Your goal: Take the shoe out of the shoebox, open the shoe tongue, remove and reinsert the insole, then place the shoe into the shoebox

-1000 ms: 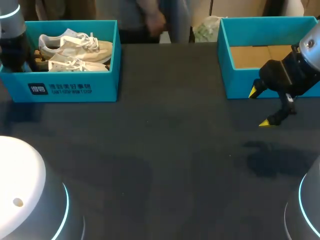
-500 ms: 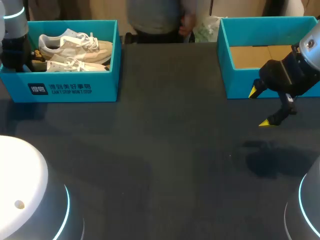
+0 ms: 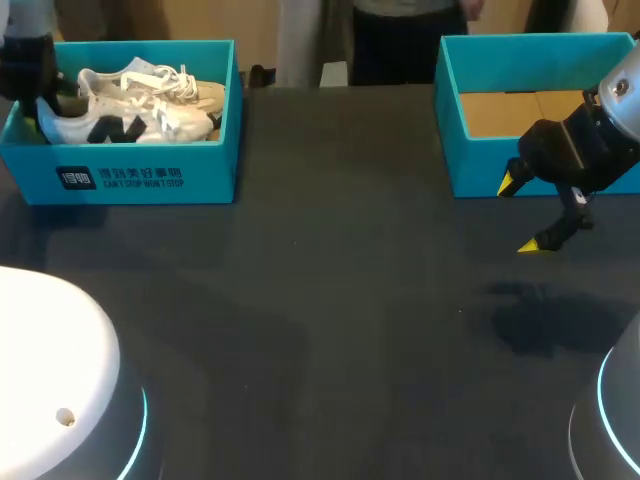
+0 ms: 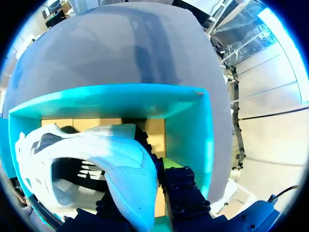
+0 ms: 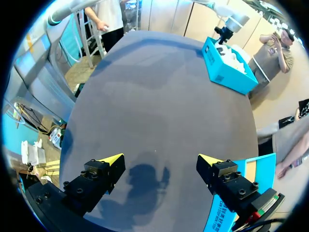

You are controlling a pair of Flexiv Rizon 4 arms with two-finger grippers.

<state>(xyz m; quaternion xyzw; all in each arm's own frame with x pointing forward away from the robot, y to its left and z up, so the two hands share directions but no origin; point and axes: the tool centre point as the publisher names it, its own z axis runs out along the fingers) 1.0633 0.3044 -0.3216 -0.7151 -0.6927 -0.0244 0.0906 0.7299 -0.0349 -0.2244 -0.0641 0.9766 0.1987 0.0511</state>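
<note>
The teal shoebox [image 3: 150,175] stands at the table's far left corner with two white sneakers in it. My left gripper [image 3: 38,108] reaches into its left end and is shut on the heel of the front shoe [image 3: 130,120], which is tipped up and shows a dark side mark. The other shoe [image 3: 150,82] lies behind it. In the left wrist view the shoe [image 4: 96,159] fills the space between the fingers of the left gripper [image 4: 140,193], above the cardboard floor of the shoebox [image 4: 120,99]. My right gripper [image 3: 522,215] [image 5: 161,162] hangs open and empty over the table at the right.
A second teal box [image 3: 470,165], open with a bare cardboard floor, stands at the far right, just behind my right gripper. The dark tabletop [image 3: 330,300] stretches between the two boxes.
The left gripper has closed on the front shoe's heel and tipped the shoe up, so its dark side mark now shows. The right arm has not moved.
</note>
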